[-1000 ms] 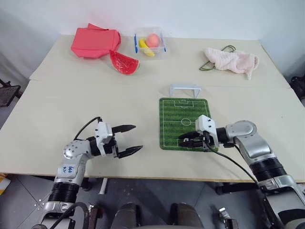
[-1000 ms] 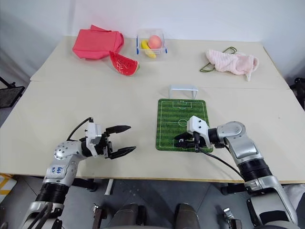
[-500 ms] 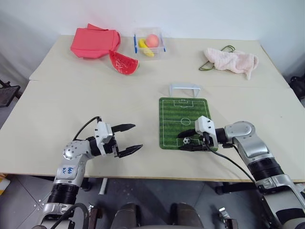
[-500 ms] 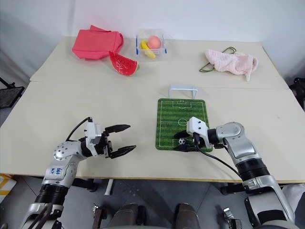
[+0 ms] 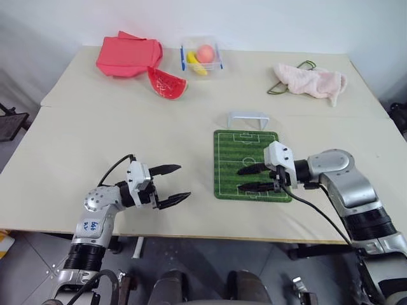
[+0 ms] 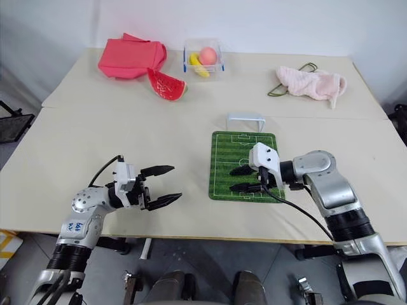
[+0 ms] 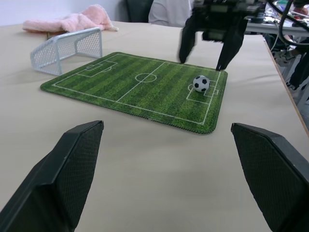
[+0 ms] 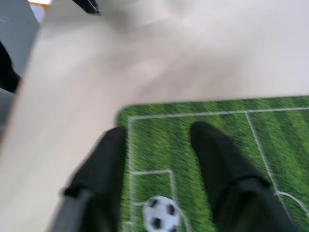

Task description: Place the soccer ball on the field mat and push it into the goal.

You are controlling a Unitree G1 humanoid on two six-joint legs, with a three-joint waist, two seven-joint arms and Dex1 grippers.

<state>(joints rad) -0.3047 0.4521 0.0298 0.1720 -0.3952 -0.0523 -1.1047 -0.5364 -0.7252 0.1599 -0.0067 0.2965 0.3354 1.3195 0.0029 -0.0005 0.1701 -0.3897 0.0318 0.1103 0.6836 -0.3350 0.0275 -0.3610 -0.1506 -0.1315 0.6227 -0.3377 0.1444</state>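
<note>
The soccer ball (image 7: pixel 201 83) lies free on the field mat (image 5: pixel 235 149), in the penalty box at the mat's near end. My right gripper (image 5: pixel 245 178) hovers just above that end, open, its two black fingers spread over the ball (image 8: pixel 161 212) without touching it. The goal (image 5: pixel 247 118) stands upright at the mat's far end, its mouth facing the mat. To the left of the mat, near the table's front edge, my left gripper (image 5: pixel 178 184) is open and empty, pointing toward the mat.
At the back of the table lie a red cloth (image 5: pixel 127 57), a watermelon slice (image 5: pixel 166 82), a clear box (image 5: pixel 201 54) with fruit, and a pink towel (image 5: pixel 311 79) on a hanger. The table's front edge runs close under both grippers.
The right gripper opened and let go of the ball on the mat's near end, then rose a little above it. The left arm stayed still.
</note>
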